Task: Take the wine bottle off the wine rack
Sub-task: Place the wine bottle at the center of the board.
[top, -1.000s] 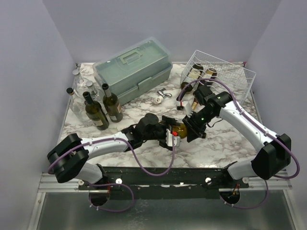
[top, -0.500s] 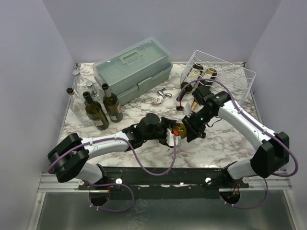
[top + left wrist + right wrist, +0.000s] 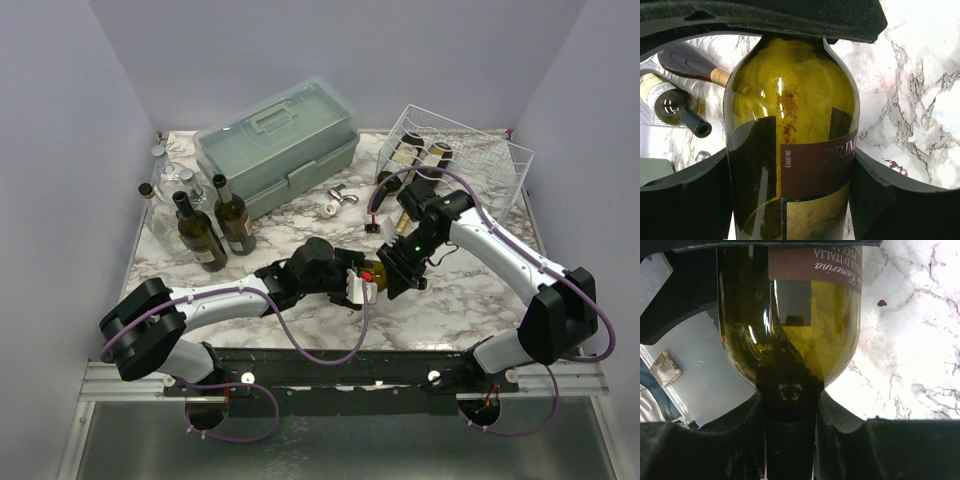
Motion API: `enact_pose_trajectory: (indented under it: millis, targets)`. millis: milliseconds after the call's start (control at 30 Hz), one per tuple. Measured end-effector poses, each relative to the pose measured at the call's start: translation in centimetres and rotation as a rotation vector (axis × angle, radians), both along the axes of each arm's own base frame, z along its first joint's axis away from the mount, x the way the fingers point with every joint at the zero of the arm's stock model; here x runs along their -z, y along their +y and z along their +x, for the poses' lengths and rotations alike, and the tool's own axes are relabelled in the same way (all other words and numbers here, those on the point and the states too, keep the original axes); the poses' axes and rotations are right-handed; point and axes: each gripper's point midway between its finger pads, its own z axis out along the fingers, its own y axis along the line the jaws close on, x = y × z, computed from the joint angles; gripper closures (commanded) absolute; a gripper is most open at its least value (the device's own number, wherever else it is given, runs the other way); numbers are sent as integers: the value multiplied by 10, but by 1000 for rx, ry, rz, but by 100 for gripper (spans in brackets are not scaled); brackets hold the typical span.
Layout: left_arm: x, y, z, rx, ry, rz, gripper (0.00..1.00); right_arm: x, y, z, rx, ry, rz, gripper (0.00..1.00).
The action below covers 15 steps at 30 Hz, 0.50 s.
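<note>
- Left wrist view: one wine bottle [image 3: 790,125], amber-green glass. Its dark label reads "PRIM…" with the code "EA00180" printed sideways.
- Right wrist view: the same label, seen upside down, shows "D'ITALIA" and a line of script too small to read.
- Location: the wine bottle is off the wine rack [image 3: 470,160], held lengthwise over the marble surface [image 3: 470,295] at front centre between the two arms. It does not touch the surface.
- Left fingers [image 3: 687,200]: clamped on both sides of the bottle's body at the label.
- Right fingers [image 3: 900,450]: clenched on the bottle's neck.
- Wine rack: one, white wire, back right, with two labelled bottles [image 3: 409,150] lying at its left end.
- Upright dark bottles [image 3: 198,233]: two, at the left, with clear glassware [image 3: 165,185] behind them, count unclear.
- Toolbox [image 3: 280,140]: one, pale green, back centre.
- Small fittings [image 3: 337,200]: two, before the toolbox.
- Change from a second ago: the left fingers have closed in on the bottle, and less amber glass shows between the arms.
</note>
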Motion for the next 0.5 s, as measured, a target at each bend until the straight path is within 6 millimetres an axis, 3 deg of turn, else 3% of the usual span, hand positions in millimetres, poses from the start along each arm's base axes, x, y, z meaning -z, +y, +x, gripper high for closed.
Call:
enact_pose_trajectory:
  millis: [500]
  targets:
    - [22,9,-6,-51,89,10,100,2,8,7,13,-9,31,24]
